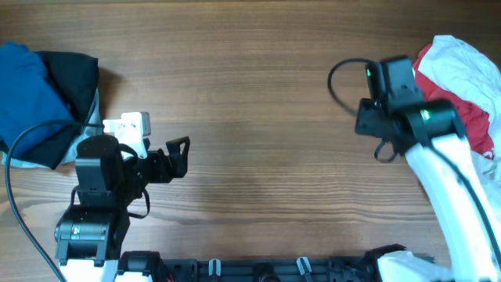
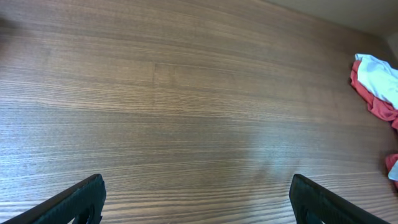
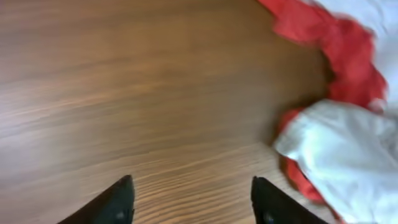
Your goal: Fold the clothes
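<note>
A crumpled red and white garment (image 1: 462, 86) lies at the table's right edge; it also shows in the right wrist view (image 3: 336, 112) and at the right of the left wrist view (image 2: 376, 84). A pile of blue and black clothes (image 1: 43, 82) lies at the far left. My right gripper (image 1: 374, 124) is open and empty over bare wood, just left of the red and white garment; its fingers show in the right wrist view (image 3: 193, 202). My left gripper (image 1: 180, 157) is open and empty at the lower left, pointing right over bare wood (image 2: 196, 199).
The wooden table (image 1: 250, 117) fills the view. A black cable (image 1: 344, 74) loops beside the right arm, and another cable (image 1: 16, 157) runs by the left arm. The arm bases sit along the front edge.
</note>
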`<state>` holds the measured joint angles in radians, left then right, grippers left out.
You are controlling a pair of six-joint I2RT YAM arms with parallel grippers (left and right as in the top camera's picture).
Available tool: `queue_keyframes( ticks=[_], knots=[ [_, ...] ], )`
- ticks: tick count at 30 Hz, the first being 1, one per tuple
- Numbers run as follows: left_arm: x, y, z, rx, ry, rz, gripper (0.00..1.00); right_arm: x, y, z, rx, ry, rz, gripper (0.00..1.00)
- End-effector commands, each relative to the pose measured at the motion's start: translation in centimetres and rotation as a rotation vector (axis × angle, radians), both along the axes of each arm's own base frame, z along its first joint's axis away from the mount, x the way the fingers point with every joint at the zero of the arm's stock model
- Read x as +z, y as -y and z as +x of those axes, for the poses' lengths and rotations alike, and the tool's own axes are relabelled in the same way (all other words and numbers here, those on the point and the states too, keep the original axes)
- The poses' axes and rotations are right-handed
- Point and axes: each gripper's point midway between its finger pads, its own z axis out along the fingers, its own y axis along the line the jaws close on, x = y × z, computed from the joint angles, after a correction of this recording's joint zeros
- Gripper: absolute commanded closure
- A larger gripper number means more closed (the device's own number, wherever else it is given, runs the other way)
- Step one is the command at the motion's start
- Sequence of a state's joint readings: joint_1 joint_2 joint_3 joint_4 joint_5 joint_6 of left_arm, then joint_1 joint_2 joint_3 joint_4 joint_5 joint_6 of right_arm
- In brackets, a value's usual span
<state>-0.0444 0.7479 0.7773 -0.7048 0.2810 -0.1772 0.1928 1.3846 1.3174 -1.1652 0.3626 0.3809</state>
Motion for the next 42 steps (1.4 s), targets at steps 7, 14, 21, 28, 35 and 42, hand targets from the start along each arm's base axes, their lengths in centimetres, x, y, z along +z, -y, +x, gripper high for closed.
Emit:
queue_keyframes(
  ticks=[7,14,21,28,35,42],
  knots=[
    [1.0,0.4,0.0,-0.021,0.021,-0.009,0.05,-4.9,10.6,-1.8,-0.482,-0.132,-0.073,0.27],
    [0.9,0.4,0.0,-0.021,0.02,-0.009,0.05,-8.4,17.2,-7.3,-0.776,-0.192,-0.022,0.25],
    [0.9,0.4,-0.1,-0.021,0.016,-0.008,0.04,-10.7,22.8,-11.2,-0.923,-0.171,0.01,0.21],
    [0.8,0.4,-0.1,-0.021,0.012,-0.008,0.04,-13.2,24.7,-10.5,-0.85,-0.061,0.134,0.17],
    [0.8,0.4,-0.1,-0.021,0.012,-0.008,0.04,-14.5,25.2,-9.9,-0.844,-0.014,0.124,0.43],
    [0.8,0.4,-0.1,-0.021,0.013,-0.008,0.04,-14.5,25.1,-10.3,-0.858,-0.028,0.119,0.96]
  ],
)
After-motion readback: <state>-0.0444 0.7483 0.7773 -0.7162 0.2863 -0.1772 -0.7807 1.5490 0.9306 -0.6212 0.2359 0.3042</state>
